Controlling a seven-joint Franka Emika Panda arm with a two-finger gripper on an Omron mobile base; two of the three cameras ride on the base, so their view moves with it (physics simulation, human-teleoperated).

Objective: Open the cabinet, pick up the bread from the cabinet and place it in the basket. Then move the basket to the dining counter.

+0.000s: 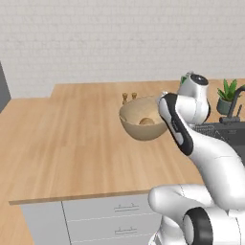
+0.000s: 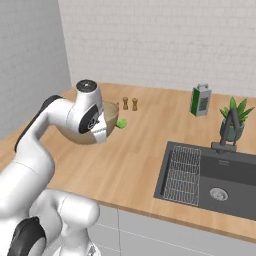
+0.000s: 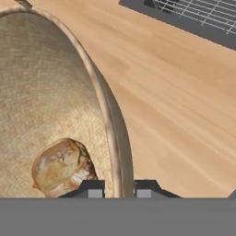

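Hand view shows the end effector (image 3: 119,189) pinched on the basket (image 3: 46,92) rim, bread (image 3: 62,167) inside. Judging so, carrying is in hand; next, set it down on the counter (image 3: 184,115).

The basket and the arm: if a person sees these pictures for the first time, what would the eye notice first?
Probably the basket in the air above the dining counter, with the bread lying inside it. Next, the gripper shut on the basket's rim, one finger inside the wall and one outside. To the right, the dark sink with its wire rack is set into the same counter.
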